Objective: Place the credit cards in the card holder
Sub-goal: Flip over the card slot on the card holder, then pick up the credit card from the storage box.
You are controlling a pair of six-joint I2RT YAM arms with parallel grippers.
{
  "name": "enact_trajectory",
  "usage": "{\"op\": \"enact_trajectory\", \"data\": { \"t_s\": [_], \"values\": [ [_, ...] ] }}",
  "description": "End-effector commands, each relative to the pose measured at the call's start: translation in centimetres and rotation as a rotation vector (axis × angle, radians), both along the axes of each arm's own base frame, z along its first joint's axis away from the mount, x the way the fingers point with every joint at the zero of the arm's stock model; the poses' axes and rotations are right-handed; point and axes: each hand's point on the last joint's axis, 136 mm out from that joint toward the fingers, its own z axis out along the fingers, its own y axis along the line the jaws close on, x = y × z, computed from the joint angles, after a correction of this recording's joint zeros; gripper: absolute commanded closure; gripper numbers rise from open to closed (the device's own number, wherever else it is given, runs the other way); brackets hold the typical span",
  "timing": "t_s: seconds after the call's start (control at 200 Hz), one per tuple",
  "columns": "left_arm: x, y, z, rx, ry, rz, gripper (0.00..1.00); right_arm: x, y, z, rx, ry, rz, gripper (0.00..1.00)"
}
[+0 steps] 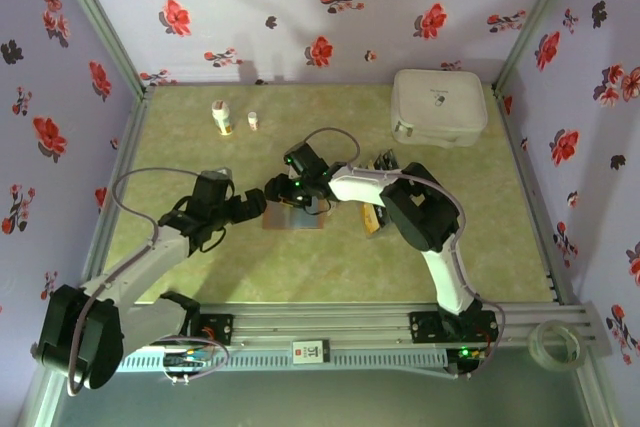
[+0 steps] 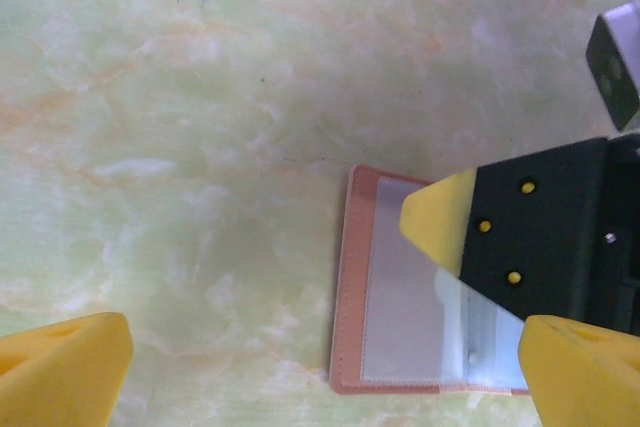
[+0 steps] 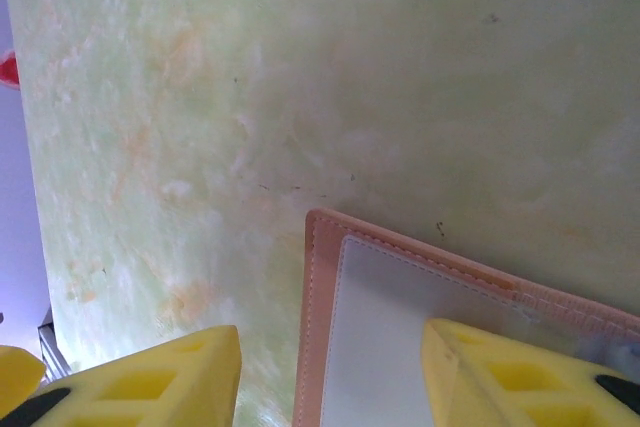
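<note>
While my left tool (image 2: 325, 337) and right tool (image 3: 330, 342) stand spread and empty at the open card holder (image 2: 390, 287), which lies flat at the middle of the counter (image 2: 200, 97), a careless descent may drag it or snag its clear pocket.

Reddish-pink card holder (image 3: 320, 297), pale grey inside; marbled green table (image 3: 400, 77).

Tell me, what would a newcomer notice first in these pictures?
At the middle of the green table, the left gripper and right gripper, both open, meet over an opened reddish-brown card holder. Behind them, a large white case sits at the far right corner, all ringed by purple walls with red flowers.
</note>
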Motion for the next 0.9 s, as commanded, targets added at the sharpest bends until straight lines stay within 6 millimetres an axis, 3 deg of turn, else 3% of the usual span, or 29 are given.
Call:
{"op": "enact_trajectory", "data": {
  "t_s": [0.0,0.085,0.185,0.405,0.555,0.68,0.895],
  "values": [
    [0.0,-0.5,0.4,0.007,0.032,-0.048,0.00,0.6,0.0,3.8,0.021,-0.057,-0.021,0.49],
    [0.2,-0.8,0.4,0.013,0.045,-0.066,0.00,0.6,-0.8,5.6,0.011,-0.099,-0.020,0.49],
    [0.3,-1.0,0.5,0.020,0.056,-0.079,0.00,0.3,-3.0,6.9,-0.068,-0.148,-0.016,0.49],
    [1.0,-1.6,0.2,0.024,0.073,-0.099,0.00,-0.8,-11.4,8.4,-0.297,-0.215,-0.054,0.49],
    [1.7,-2.3,0.1,0.014,0.086,-0.110,0.00,-2.6,-17.7,8.7,-0.491,-0.248,-0.062,0.50],
    [2.4,-2.8,-0.1,0.001,0.089,-0.115,0.00,-4.3,-21.6,8.6,-0.633,-0.255,-0.054,0.50],
    [2.6,-3.7,-0.7,-0.008,0.110,-0.118,0.00,-5.8,-24.0,6.4,-0.738,-0.211,-0.022,0.53]
  ]
}}
